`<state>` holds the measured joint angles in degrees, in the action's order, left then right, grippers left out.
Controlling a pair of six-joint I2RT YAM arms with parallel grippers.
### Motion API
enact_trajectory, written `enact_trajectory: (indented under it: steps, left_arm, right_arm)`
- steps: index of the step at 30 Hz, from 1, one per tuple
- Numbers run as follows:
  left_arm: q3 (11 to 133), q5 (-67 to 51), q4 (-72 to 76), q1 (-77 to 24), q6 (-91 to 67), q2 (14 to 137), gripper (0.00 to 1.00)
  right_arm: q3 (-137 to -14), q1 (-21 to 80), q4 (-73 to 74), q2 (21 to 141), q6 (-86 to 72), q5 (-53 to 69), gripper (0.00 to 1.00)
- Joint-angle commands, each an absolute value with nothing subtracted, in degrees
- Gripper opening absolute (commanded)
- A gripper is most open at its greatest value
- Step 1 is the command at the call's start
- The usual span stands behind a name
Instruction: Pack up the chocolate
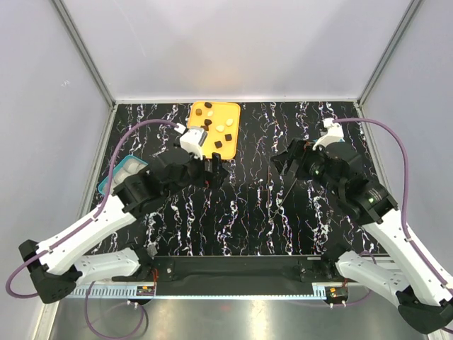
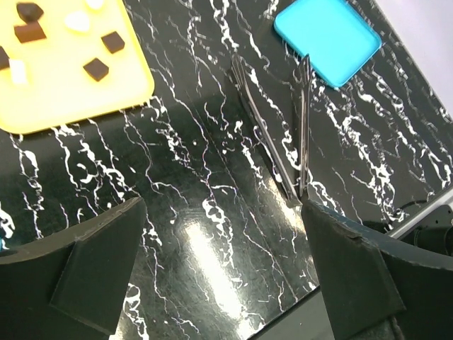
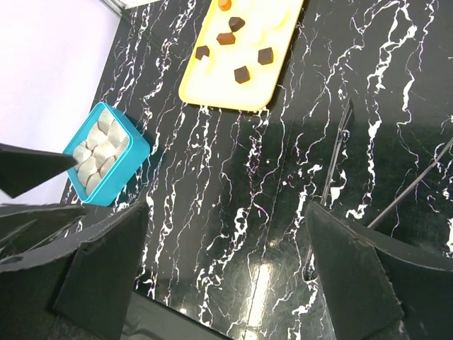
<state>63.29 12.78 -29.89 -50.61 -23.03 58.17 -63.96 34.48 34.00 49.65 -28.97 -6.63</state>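
Small dark brown cubes and pale cream rounds of chocolate lie on the orange tray at the back middle. They also show in the left wrist view and the right wrist view. The teal compartmented box with paper cups sits at the left edge, partly under my left arm; the right wrist view shows it better. My left gripper hovers just in front of the tray, open and empty. My right gripper is open and empty over the marble table.
Metal tongs lie on the black marble table between the grippers, also seen in the left wrist view and the right wrist view. A flat teal lid lies beyond the tongs. Grey walls enclose the table.
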Motion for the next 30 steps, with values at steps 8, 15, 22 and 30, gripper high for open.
enact_trajectory:
  steps: [8, 15, 22, 30]
  left_arm:
    - [66.36, 11.34, -25.14, -50.98, -27.59, 67.31, 0.99]
    - [71.97, 14.48, -25.04, -56.32, -28.13, 82.93, 0.99]
    - [81.03, 18.19, -25.23, -61.43, -29.44, 97.72, 0.99]
    - [87.18, 19.33, -23.03, -63.89, -30.85, 108.44, 0.99]
  right_arm:
    - [-60.65, 34.54, 33.49, 43.60, -29.71, -10.10, 1.00]
    - [-58.45, 34.63, 34.54, 39.20, -29.01, -11.77, 1.00]
    - [-59.24, 34.63, 37.53, 32.35, -27.16, -15.64, 1.00]
    - [-59.94, 34.63, 35.16, 22.07, -27.16, -16.96, 1.00]
